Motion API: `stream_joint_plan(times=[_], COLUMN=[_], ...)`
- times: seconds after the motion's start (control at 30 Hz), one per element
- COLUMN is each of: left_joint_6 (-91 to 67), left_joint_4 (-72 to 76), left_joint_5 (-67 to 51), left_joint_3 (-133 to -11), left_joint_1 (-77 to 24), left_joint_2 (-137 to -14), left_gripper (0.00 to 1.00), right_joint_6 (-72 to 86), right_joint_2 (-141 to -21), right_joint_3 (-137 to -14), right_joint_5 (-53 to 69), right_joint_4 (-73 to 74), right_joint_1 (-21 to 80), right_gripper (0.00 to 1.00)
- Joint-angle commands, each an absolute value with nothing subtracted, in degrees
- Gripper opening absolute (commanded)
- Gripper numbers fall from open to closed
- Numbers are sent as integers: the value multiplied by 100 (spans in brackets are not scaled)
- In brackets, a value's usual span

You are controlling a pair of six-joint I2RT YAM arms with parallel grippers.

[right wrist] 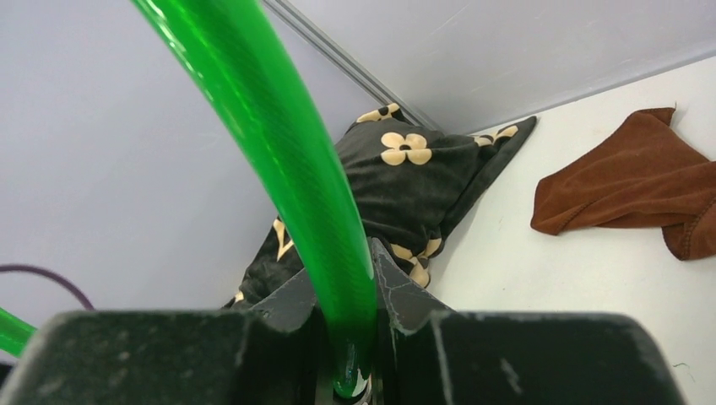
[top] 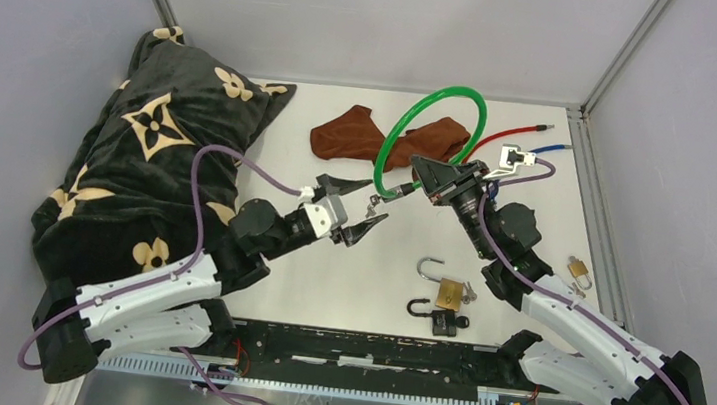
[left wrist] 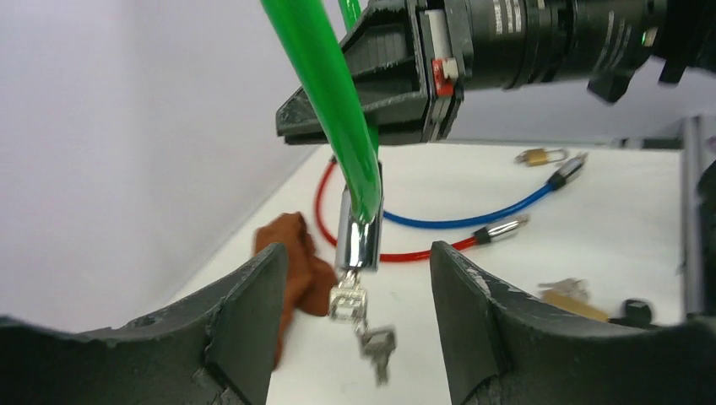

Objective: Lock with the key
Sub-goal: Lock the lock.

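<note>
**Item:** green plastic-sheathed cable lock (top: 438, 120), a loop ending in a chrome barrel (left wrist: 356, 240); a small bunch of silver keys (left wrist: 371, 333) hangs from the barrel's lower end; the whole is held aloft over the middle of the white tabletop (top: 326, 280), toward its far edge.

**Right gripper** (right wrist: 344, 312): clamped on the green cable just above the barrel; judged to keep the lock steady and barrel-down, so that the keys dangle within the other arm's reach.

**Left gripper** (top: 379, 200): jaws apart, one finger on either side of the hanging keys; no contact can be made out; judged poised to close on the key and turn it; whether a key sits fully in the barrel is too blurred to tell.

**Also on the tabletop, apart from the work:**
- crumpled brown cloth (top: 372, 134) by the far edge;
- black cushion with beige flower print (top: 158, 161) along the left edge;
- red cable (top: 502, 135) and blue cable (top: 546, 149) at the far right corner;
- open brass padlock (top: 448, 290) and black padlock (top: 441, 320) toward the near edge;
- small brass padlock (top: 579, 271) at the right edge.
</note>
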State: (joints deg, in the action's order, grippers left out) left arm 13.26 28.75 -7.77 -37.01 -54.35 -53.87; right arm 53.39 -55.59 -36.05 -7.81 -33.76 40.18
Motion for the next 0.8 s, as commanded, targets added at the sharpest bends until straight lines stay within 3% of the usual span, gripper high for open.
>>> stream_joint_plan(times=[0.0,0.13,0.2,0.3,0.77], left_joint_6=[3454,5031,5711,6103,5788], left_joint_4=[2988,3761,4438,4706,4645], left_joint_5=[-615,-323,222,111,-220], left_joint_3=[-3153,-2437,-2284,-2309,-2636], left_joint_1=[-5416,-5543,-5729,-5759,-5945], left_joint_2=[-4764,-4622,-4885,-5034,-5717], left_gripper=[69,63,62,62,57], right_joint_6=[5461,5460,5471,5476,5426], right_joint_2=[-5395,-5494,-5551,-5607,-5691], right_joint_3=[-3669,-3716,-3748,-3779,-3823], right_joint_5=[-883,-867,-818,-792,-695], right_joint_4=[-3935,-3922,-3921,-3939,-3971], right_joint_1=[3972,3969,3973,3973,3970], right_gripper=[0,0,0,0,0])
